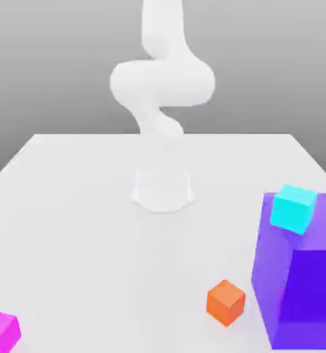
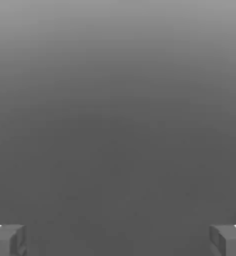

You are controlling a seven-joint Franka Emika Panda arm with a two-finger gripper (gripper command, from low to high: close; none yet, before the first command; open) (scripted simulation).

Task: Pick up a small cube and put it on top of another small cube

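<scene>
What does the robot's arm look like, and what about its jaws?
The arm is plain white and smooth, with chunky, rounded parts like fat tubes, and it sits on a white base. I can't see any cables or markings on it. The jaws have two dark grey, blocky tips.

Exterior view: counter [image 1: 124, 262] brightly lit, near white; arm [image 1: 163, 83] pale, its shading faint. Hand view: dim grey, lighter toward one edge.

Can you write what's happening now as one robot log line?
gripper: open, empty | small magenta cube: on white table | small cyan cube: at large purple block
</scene>
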